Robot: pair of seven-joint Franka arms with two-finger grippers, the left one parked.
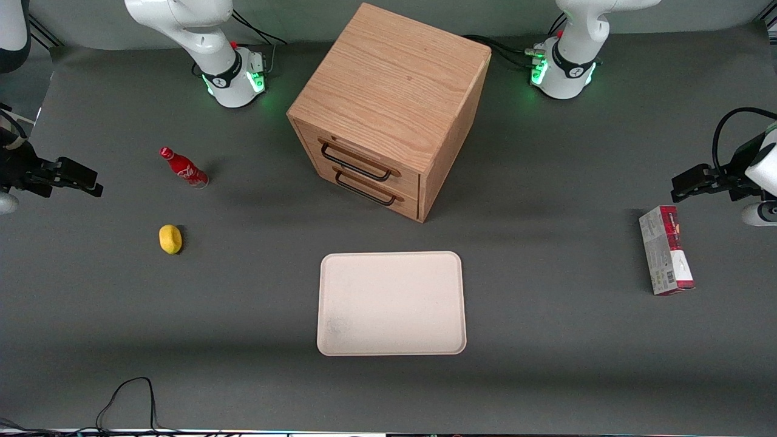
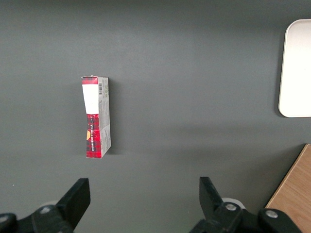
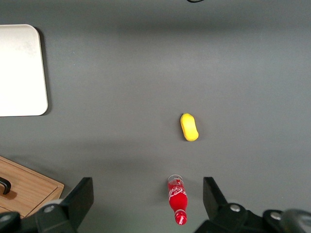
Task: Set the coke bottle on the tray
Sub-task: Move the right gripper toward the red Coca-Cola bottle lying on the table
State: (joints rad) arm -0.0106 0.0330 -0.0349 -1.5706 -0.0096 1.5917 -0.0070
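Note:
The coke bottle [image 1: 184, 168], small and red with a red cap and clear base, appears to stand upright on the grey table toward the working arm's end, farther from the front camera than the tray. It also shows in the right wrist view [image 3: 178, 200]. The cream tray [image 1: 391, 303] lies flat near the table's middle, nearer the front camera than the cabinet; its corner shows in the right wrist view [image 3: 22, 73]. My right gripper [image 1: 91, 182] hangs open and empty out at the working arm's end, well apart from the bottle; its fingers [image 3: 83, 196] are spread wide.
A yellow lemon [image 1: 170, 238] lies near the bottle, nearer the front camera. A wooden two-drawer cabinet [image 1: 388, 103] stands at the table's middle. A red-and-grey carton [image 1: 666, 249] lies toward the parked arm's end. A black cable [image 1: 130, 394] loops at the front edge.

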